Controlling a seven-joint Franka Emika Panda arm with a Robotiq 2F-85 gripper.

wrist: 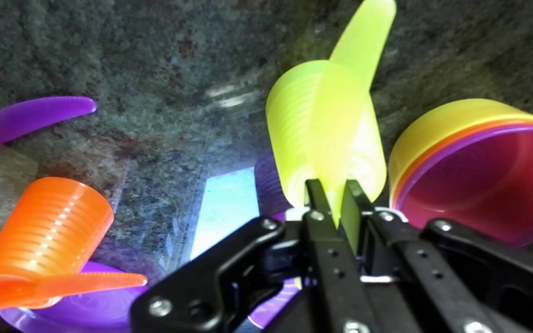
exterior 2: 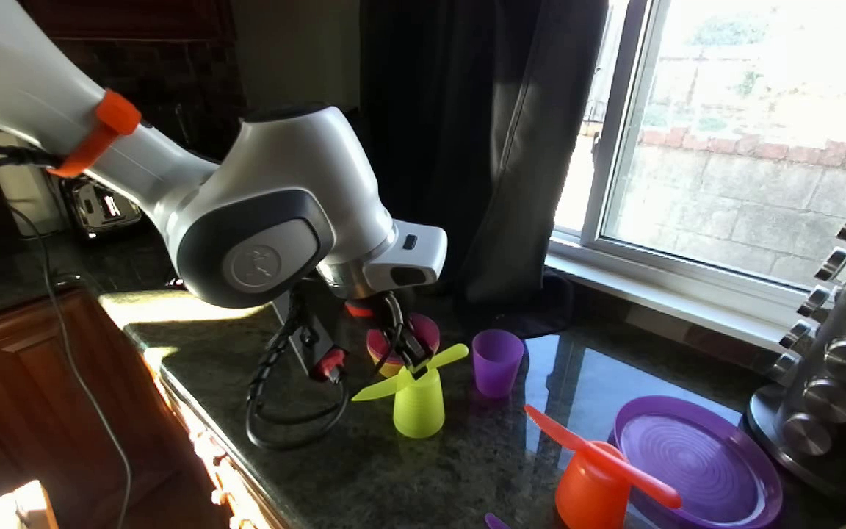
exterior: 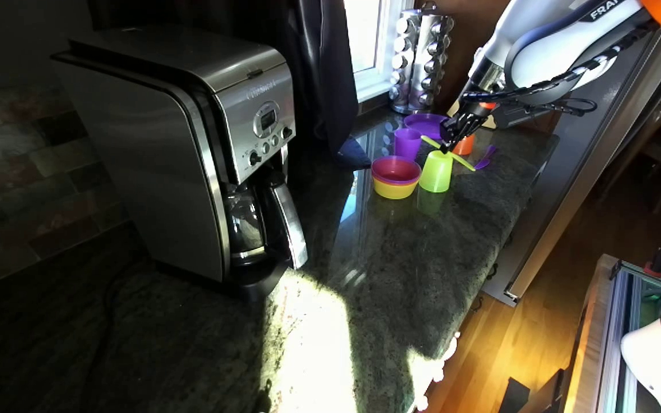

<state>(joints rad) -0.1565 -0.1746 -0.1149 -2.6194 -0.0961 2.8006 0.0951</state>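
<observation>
My gripper (wrist: 332, 185) is shut on a yellow-green plastic knife (wrist: 363, 44), its two fingers pinching it near the middle. The knife lies across the top of an upturned yellow-green cup (exterior 2: 419, 415) standing on the dark counter. Whether the knife rests on the cup's base or hangs just over it, I cannot tell. Close beside the cup is a stack of bowls (exterior: 396, 186), yellow outside with a purple rim and a red inside. An upturned orange cup (exterior 2: 588, 496) carries an orange knife (exterior 2: 643, 481) across its base. A purple cup (exterior 2: 496, 371) stands upright nearby.
A purple plate (exterior 2: 695, 463) lies by a spice rack (exterior 2: 838, 360) near the window. On the counter is a purple knife (wrist: 44, 115). A coffee maker (exterior: 256, 132) stands farther along the counter. A dark curtain (exterior 2: 460, 147) hangs behind the arm.
</observation>
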